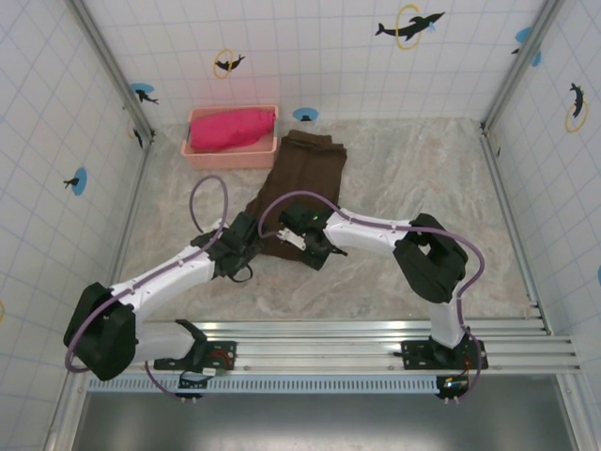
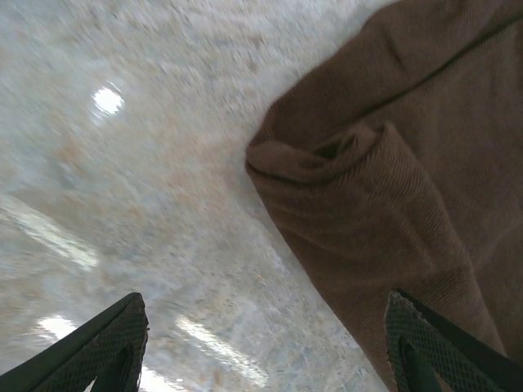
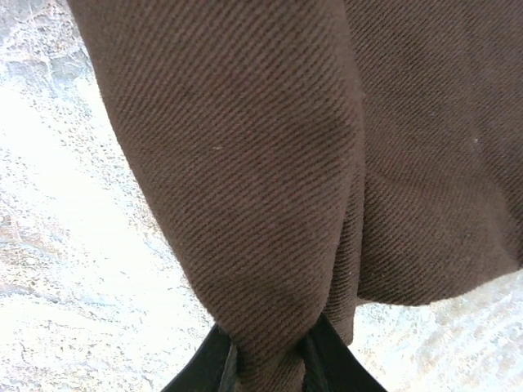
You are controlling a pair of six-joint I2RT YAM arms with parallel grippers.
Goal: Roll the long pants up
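The long pants (image 1: 305, 169) are dark brown and lie lengthwise on the marble table top, running from beside the pink basket toward the arms. Their near end is turned over into a short roll (image 2: 351, 188). My left gripper (image 1: 248, 233) is at the left side of that near end. In the left wrist view the left gripper (image 2: 265, 335) is open, with one finger over bare table and the other finger (image 2: 433, 343) at the fabric's edge. My right gripper (image 1: 294, 231) sits on the near end; in the right wrist view the right gripper (image 3: 270, 363) is shut on a pinch of the pants (image 3: 270, 163).
A pink basket (image 1: 225, 155) holding a bright pink-red cloth (image 1: 230, 129) stands at the back left, touching the far end of the pants. Tiled walls (image 1: 56, 141) and metal posts enclose the table. A rail (image 1: 376, 331) runs along the near edge.
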